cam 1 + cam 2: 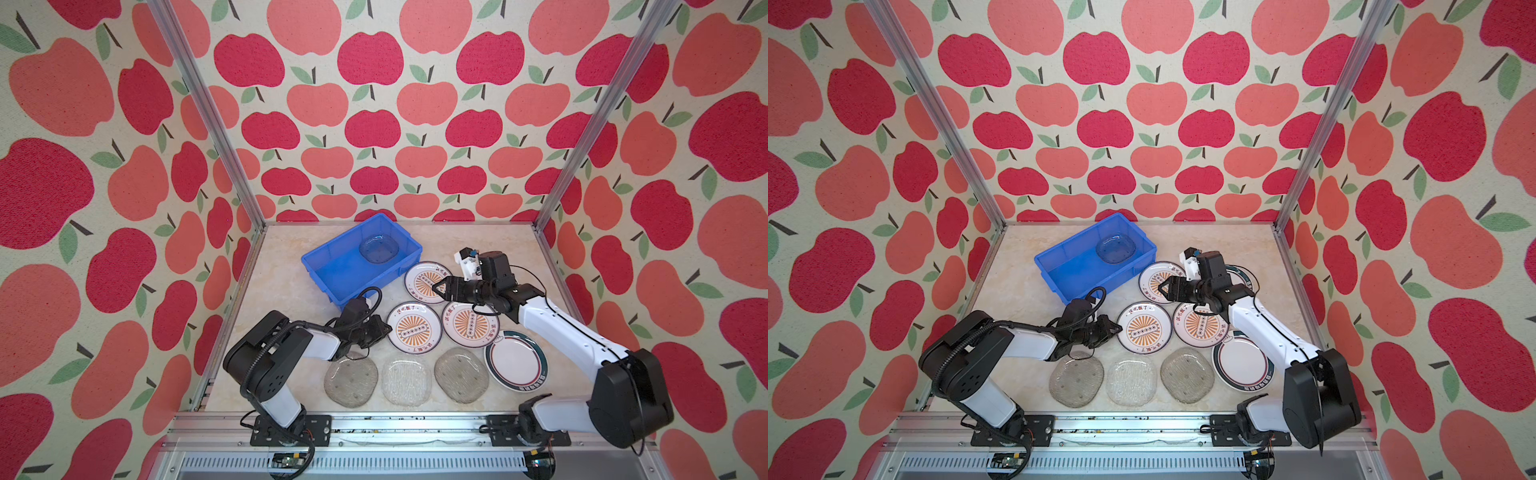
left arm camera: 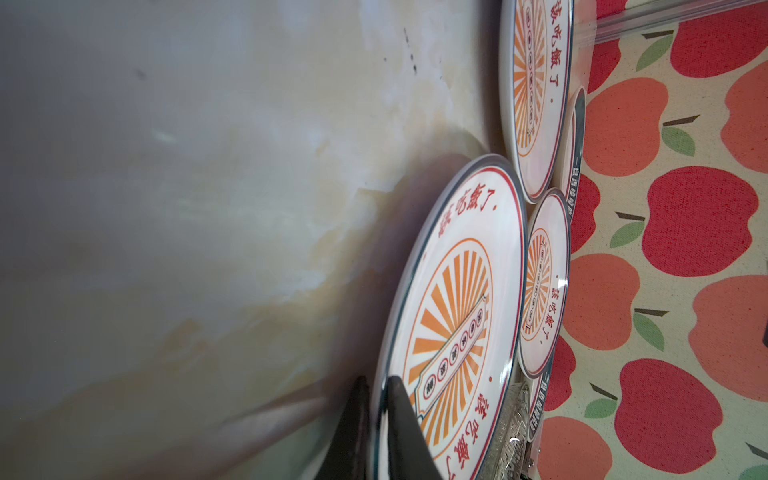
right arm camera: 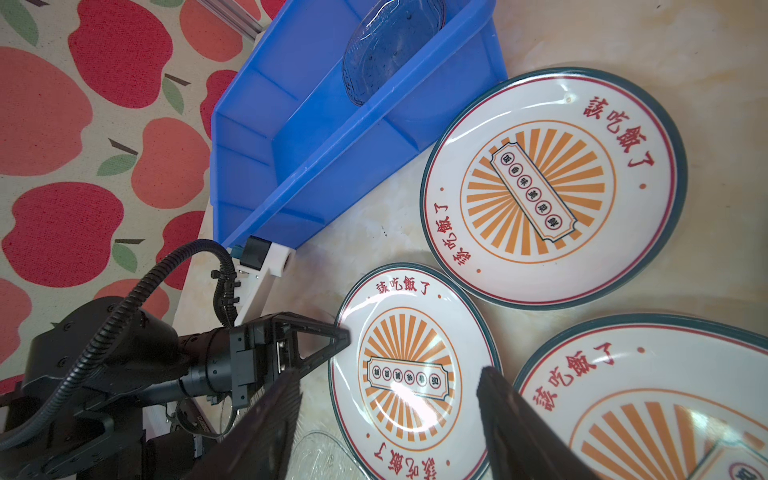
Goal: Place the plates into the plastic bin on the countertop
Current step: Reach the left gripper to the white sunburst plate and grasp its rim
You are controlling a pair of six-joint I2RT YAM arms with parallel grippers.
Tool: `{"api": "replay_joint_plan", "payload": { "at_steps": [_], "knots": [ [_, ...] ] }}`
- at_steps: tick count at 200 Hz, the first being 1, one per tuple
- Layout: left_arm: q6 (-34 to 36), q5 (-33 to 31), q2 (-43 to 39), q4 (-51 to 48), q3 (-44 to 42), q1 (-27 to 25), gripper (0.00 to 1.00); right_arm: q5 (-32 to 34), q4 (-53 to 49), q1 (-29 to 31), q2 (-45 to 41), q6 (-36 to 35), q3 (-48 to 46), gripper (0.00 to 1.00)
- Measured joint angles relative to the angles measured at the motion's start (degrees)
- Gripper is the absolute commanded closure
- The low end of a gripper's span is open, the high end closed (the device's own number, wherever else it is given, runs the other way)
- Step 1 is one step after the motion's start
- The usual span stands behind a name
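My left gripper (image 1: 388, 328) (image 2: 376, 380) is shut on the near rim of a sunburst plate (image 1: 415, 328) (image 2: 457, 299) that lies on the countertop (image 1: 286, 282). My right gripper (image 1: 435, 286) (image 3: 386, 378) hangs open and empty above the far sunburst plate (image 1: 419, 276). A third sunburst plate (image 1: 469, 326) lies beside them. The blue plastic bin (image 1: 340, 270) holds one clear glass plate (image 1: 379, 248). Three glass plates (image 1: 406, 381) lie in a row at the front, with a green-rimmed plate (image 1: 515, 359) at their right. Another green-rimmed plate (image 1: 1246, 278) shows behind the right arm.
The bin stands askew at the back left, its near corner (image 1: 338, 305) close to the left wrist. Aluminium rails (image 1: 232, 316) edge the countertop, with apple-patterned walls behind them. The plates on the right overlap at their rims.
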Motion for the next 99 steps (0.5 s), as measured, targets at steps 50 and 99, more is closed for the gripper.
{"api": "replay_joint_plan", "payload": {
  "at_steps": [50,99],
  "knots": [
    [0.0,0.4,-0.6,-0.1,0.0,0.4,0.96,0.0,1.2,0.0,0.3,0.0,-0.3,0.29],
    [1.6,-0.5,-4.8,-5.5,0.7,1.2,1.00,0.0,1.6,0.0,0.5,0.1,-0.3,0.29]
  ]
}}
